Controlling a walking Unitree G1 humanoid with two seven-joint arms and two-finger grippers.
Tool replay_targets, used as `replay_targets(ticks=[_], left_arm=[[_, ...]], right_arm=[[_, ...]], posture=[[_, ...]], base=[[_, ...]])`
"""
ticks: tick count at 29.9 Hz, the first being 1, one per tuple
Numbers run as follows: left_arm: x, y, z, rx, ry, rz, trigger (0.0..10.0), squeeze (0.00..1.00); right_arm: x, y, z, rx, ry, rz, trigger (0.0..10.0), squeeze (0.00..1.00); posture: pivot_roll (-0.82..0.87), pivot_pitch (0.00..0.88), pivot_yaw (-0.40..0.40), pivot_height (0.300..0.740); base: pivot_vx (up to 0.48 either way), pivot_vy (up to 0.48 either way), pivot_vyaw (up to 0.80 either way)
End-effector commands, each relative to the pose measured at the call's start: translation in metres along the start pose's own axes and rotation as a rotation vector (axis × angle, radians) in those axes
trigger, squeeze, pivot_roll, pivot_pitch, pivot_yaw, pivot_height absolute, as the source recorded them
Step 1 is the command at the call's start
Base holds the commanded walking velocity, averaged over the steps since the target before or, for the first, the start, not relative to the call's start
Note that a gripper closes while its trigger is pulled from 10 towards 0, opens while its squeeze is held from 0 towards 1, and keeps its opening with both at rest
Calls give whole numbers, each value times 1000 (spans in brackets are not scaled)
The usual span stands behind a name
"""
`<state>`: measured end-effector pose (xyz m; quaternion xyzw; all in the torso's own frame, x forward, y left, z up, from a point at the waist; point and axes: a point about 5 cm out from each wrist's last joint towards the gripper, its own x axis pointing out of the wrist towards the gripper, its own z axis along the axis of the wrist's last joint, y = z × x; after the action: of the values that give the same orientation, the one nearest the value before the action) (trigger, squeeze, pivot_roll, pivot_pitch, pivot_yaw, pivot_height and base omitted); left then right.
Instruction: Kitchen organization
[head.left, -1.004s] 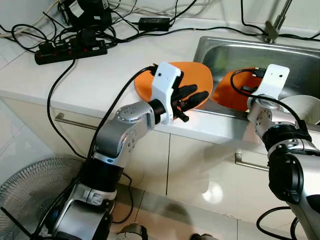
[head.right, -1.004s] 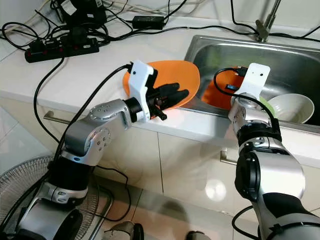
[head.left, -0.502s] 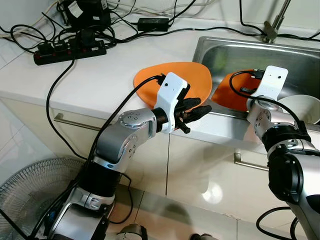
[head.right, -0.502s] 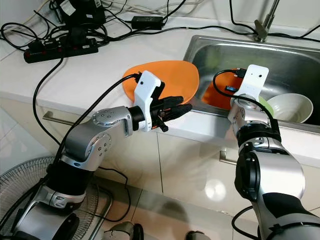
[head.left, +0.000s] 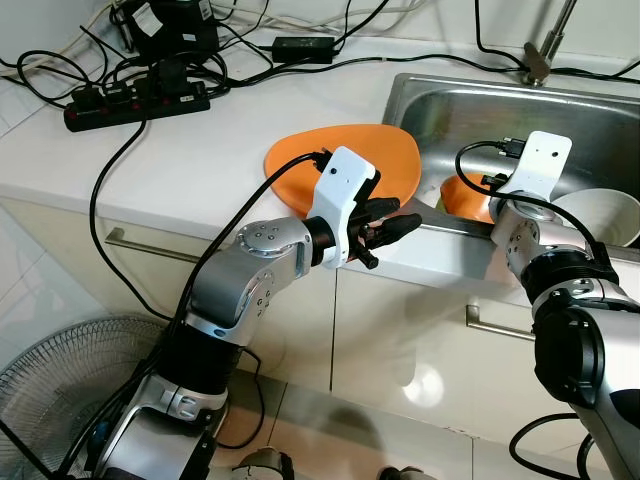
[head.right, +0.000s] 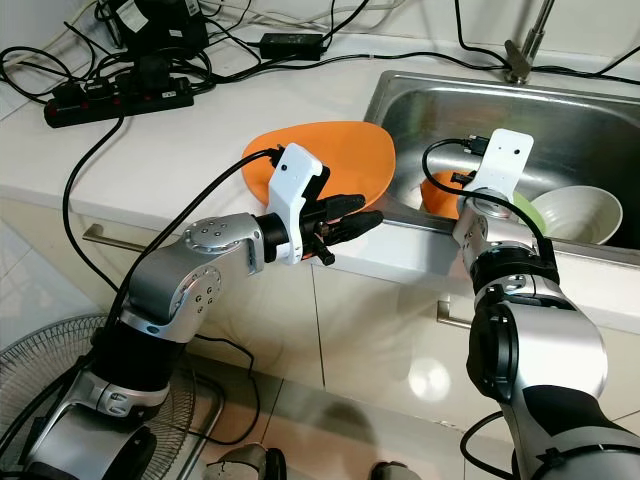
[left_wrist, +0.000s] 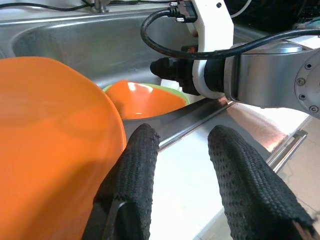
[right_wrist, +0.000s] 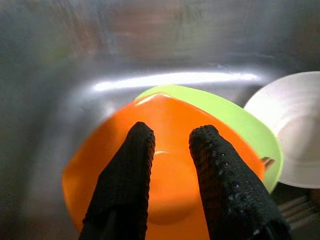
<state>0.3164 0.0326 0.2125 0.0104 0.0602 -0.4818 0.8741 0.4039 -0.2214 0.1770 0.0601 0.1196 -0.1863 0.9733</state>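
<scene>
1. Two grippers at work near the sink (head.left: 600, 110), a steel basin set into the white surface (head.left: 190, 150).
2. Left gripper (head.left: 395, 222) hovers over the surface's front edge, just beside the sink's near-left corner; jaws apart, nothing between them.
3. Orange plate (head.left: 390, 160) lies flat on the surface, touching/overhanging the sink's left rim, just behind the left gripper.
4. Right gripper (right_wrist: 170, 165) reaches down into the sink from its front rim; jaws apart w/ a narrow gap, above an orange bowl (right_wrist: 170, 125), not clamped on it.
5. Orange bowl sits nested in a green bowl (right_wrist: 235, 125) inside the sink; white bowl (head.left: 605, 215) next to them, further from the plate.
6. Tap (head.left: 545, 50) stands at the sink's back rim.
7. Away from the sink, at the surface's far back corner: black power strip (head.left: 135, 100), adapters & tangled cables (head.left: 300, 45).
8. Below the sink: white cabinet doors w/ metal handles (head.left: 150, 243), glossy tiled floor (head.left: 420, 400); a floor fan (head.left: 60, 380) stands low beside the cabinets.
</scene>
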Motion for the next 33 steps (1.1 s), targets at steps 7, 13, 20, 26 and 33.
replay_targets(ticks=[7,13,20,26,33], left_arm=[[-5,22,22,25,-159,187,10000,0],[-13,46,35,-13,-250,365,10000,0],[-33,77,37,-66,-309,586,10000,0],[-54,99,31,-104,-300,709,10000,0],[-79,113,15,-189,-271,760,10000,1000]], right_arm=[[-13,33,66,264,-332,271,10000,0],[-30,61,80,318,-435,511,10000,0],[-35,70,68,327,-430,562,10000,0],[-36,68,59,334,-412,580,10000,0],[-35,66,47,327,-372,568,10000,0]], posture=[[125,93,26,740],[122,95,30,740],[125,100,32,740],[126,102,33,740],[136,100,35,740]], base=[[0,0,0],[0,0,0],[0,0,0],[0,0,0],[0,0,0]])
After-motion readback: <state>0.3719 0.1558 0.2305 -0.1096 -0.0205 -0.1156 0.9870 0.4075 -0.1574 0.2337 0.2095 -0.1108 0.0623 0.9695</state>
